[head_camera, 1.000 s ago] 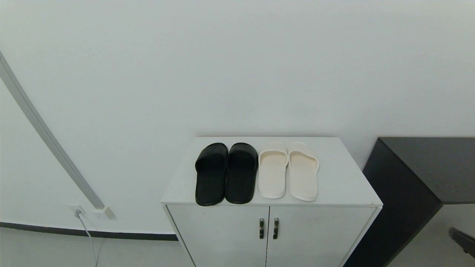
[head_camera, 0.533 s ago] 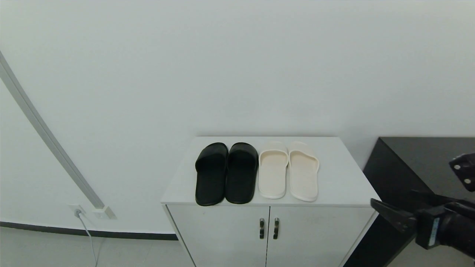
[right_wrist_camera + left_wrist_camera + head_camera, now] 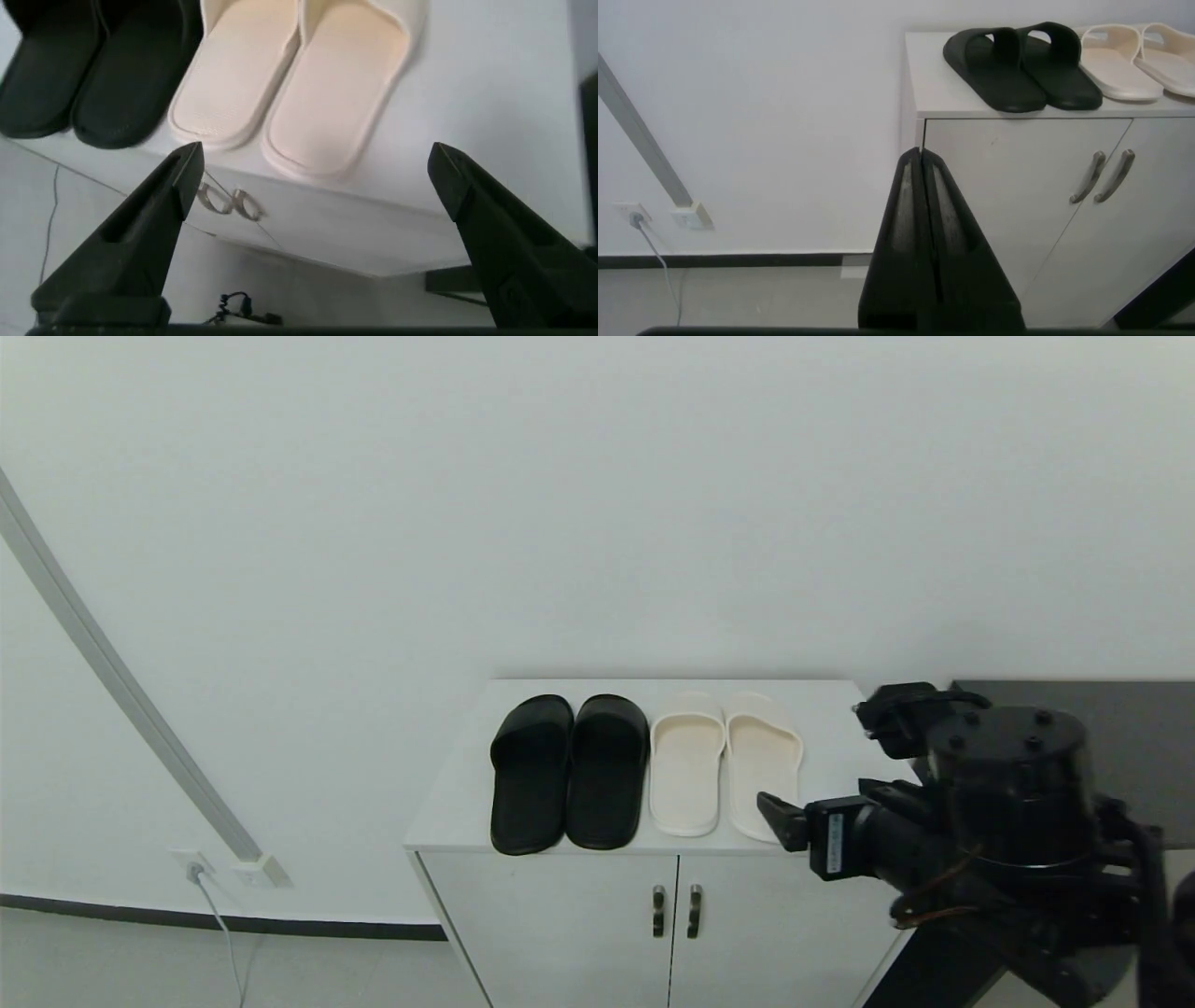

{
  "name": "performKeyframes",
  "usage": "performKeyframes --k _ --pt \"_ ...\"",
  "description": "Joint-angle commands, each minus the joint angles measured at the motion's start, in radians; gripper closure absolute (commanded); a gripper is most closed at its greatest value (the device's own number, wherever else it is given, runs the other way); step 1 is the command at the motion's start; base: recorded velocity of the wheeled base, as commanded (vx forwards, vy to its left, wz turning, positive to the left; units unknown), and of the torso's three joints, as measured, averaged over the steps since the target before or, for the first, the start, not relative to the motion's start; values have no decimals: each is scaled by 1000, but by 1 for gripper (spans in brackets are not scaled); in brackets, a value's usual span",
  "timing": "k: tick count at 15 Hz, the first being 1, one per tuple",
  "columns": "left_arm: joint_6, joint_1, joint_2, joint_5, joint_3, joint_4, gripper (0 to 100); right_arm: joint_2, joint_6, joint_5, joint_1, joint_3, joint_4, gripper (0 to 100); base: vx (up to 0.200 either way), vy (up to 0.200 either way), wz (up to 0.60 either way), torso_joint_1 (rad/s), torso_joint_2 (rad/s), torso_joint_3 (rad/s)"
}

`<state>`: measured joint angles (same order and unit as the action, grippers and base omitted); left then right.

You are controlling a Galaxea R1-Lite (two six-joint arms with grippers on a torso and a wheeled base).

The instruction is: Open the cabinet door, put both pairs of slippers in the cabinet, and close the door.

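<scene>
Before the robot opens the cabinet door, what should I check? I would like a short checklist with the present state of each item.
1. Both doors shut, with the handles free to grasp: ok.
2. The black slippers and white slippers lie side by side on the cabinet top: ok.
3. The right gripper is open: ok.
4. The right gripper is level with the handles: not ok. It hangs at the front edge of the cabinet top by the white slippers, above the handles.
5. The left gripper is open: not ok, it is shut.
6. Room inside for both pairs: cannot tell, the doors hide it.
</scene>
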<state>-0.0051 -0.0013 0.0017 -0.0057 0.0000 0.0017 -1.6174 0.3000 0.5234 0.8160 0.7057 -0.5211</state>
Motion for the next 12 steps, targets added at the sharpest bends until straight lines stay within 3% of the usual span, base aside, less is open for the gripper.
performKeyframes --k 1,5,12 --pt "1 0 0 0 0 0 100 -156 27 36 20 92 -2 0 0 0 0 0 0 0" --pt "1 0 0 0 0 0 100 -369 60 144 11 302 -4 0 0 0 0 0 0 0" --pt "1 0 0 0 0 1 100 -558 50 182 -72 517 -25 0 0 0 0 0 0 0"
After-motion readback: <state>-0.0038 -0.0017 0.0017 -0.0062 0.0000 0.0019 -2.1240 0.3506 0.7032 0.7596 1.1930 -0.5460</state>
